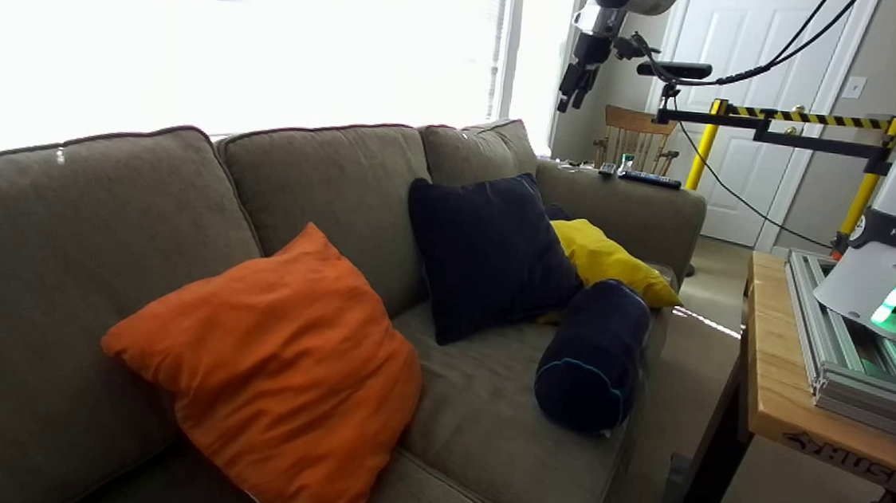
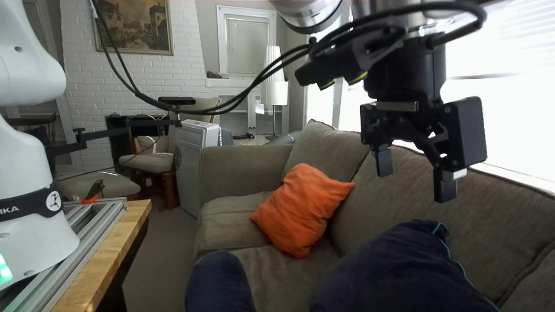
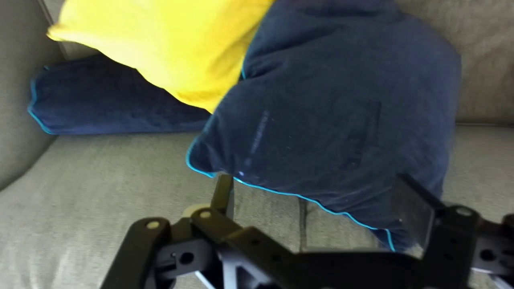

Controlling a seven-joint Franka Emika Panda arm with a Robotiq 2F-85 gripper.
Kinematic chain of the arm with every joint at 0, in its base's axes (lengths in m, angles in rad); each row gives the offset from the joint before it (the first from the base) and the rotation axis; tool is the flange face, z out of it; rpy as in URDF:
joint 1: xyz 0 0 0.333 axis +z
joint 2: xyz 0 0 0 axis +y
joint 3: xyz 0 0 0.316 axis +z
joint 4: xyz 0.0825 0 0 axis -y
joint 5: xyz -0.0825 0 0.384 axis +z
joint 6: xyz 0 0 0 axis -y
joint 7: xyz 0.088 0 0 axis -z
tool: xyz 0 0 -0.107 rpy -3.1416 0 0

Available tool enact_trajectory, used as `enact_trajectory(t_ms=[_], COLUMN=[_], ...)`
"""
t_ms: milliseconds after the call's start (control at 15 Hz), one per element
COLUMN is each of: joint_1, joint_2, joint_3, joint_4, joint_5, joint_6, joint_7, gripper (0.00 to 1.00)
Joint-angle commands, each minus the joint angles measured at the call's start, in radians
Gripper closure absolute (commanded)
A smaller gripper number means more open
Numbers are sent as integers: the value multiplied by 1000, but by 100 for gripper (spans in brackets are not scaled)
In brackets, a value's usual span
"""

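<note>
My gripper [image 1: 572,101] hangs in the air above the sofa's back; it also shows large in an exterior view [image 2: 415,175]. Its fingers are wide apart with nothing between them, as in the wrist view [image 3: 315,186]. Nearest below is a navy square pillow [image 3: 333,112] with blue piping, leaning on the backrest [image 1: 488,255]. A yellow pillow [image 3: 168,44] lies beside it, partly over another navy cushion [image 3: 116,100], mostly hidden. A navy bolster [image 1: 596,351] lies at the seat's front edge. An orange pillow [image 2: 303,208] leans on the backrest farther along.
The grey-brown sofa [image 1: 326,174] stands under a bright window. Remotes [image 1: 649,179] and small items lie on its armrest. A wooden workbench [image 1: 776,349] carries the robot base. A camera on a boom [image 1: 674,69] and a yellow-and-black barrier [image 1: 810,118] stand behind.
</note>
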Motion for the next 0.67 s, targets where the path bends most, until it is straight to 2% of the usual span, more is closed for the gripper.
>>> enact_trajectory(t_ms=[0, 133, 400, 600], joint_1=[-68, -74, -40, -23], joint_2=[61, 82, 133, 169], joint_3=[101, 118, 72, 40], joint_4=[59, 81, 111, 114], joint_5=[255, 300, 150, 26], joint_6=[-16, -64, -163, -160], joint_7=[-258, -329, -260, -195], gripper=[0, 0, 0, 0])
